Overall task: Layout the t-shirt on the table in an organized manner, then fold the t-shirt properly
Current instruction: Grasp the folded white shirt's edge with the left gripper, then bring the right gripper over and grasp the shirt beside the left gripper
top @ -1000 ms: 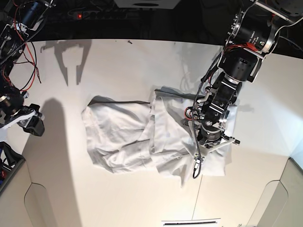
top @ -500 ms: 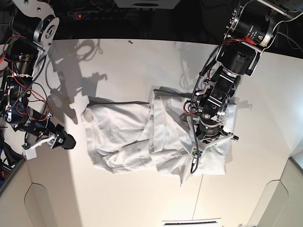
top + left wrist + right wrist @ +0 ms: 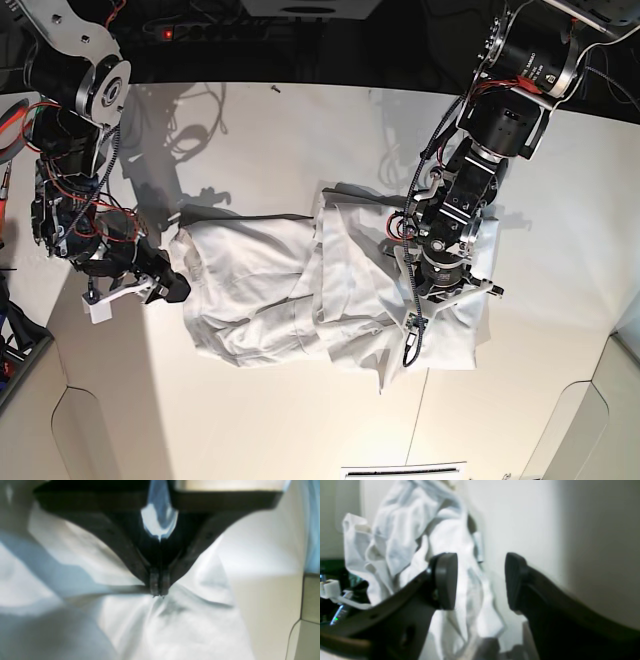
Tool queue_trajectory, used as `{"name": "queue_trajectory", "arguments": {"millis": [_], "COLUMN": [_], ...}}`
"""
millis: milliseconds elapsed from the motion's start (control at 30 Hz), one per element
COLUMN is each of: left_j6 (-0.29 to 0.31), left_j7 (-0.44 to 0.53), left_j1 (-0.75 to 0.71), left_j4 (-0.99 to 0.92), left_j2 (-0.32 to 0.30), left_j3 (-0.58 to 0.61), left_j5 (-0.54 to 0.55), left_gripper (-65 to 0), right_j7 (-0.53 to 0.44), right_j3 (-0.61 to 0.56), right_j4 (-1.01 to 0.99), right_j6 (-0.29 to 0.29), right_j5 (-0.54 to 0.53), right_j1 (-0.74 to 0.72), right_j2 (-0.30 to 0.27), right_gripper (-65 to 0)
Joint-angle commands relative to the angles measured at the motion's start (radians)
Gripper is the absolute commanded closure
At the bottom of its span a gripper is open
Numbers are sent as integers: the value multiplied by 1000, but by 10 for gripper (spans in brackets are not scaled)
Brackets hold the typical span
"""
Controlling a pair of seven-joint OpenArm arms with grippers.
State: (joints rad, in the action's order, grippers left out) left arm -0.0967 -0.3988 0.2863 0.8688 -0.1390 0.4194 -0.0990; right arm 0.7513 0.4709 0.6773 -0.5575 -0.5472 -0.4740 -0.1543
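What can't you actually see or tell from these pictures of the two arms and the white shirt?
- Left wrist view: the left fingers are shut on the shirt, but blur hides how much cloth they pinch.
- Base view: the left arm covers the shirt beneath it.
- Right wrist view: the right fingers stand open; blur hides whether they touch the shirt.
- Collar and sleeves: lost in folds.

The shirt (image 3: 320, 290) lies crumpled across the middle of the worktop (image 3: 260, 140), with the left arm (image 3: 470, 190) reaching over its right part and blocking passage from that side. The right hand (image 3: 165, 288) sits just beside the shirt's left edge, its arm (image 3: 70, 150) filling the worktop's left margin. Bare worktop lies open beyond the shirt at the far side and at the near side.
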Motion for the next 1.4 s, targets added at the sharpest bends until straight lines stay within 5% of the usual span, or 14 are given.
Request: {"name": "queue_trajectory", "arguments": {"millis": [0, 367, 400, 500, 733, 1000, 1133, 1367], "left_j6": [95, 169, 170, 219, 266, 266, 266, 266], "left_j7": [-70, -119, -119, -122, -153, -155, -151, -151], "left_j1": [-10, -30, -36, -62, -180, -262, -255, -253], "left_j4": [-6, -4, -4, 16, 175, 318, 322, 322], "left_j2": [11, 39, 39, 43, 42, 45, 45, 45], "left_j3": [5, 5, 5, 5, 5, 5, 5, 5], "left_j5": [61, 66, 65, 72, 140, 144, 149, 151], "left_gripper": [0, 0, 0, 0, 0, 0, 0, 0], "right_j7": [5, -38, -42, -43, 18, 270, 347, 344], "right_j3": [-10, -128, -128, -128, -127, -135, -185, -404], "right_j4": [8, 8, 8, 13, 162, 489, 584, 591], "right_j6": [-1, -3, -3, -4, -4, -4, -4, -4], "right_j5": [-6, 26, 33, 35, 35, -93, -151, -156], "right_j1": [-19, -35, -35, -34, -21, -10, -10, 41], "right_j2": [3, 57, 57, 55, 55, 62, 98, 201], "right_gripper": [-309, -304, -272, 0, 0, 0, 0, 0]}}
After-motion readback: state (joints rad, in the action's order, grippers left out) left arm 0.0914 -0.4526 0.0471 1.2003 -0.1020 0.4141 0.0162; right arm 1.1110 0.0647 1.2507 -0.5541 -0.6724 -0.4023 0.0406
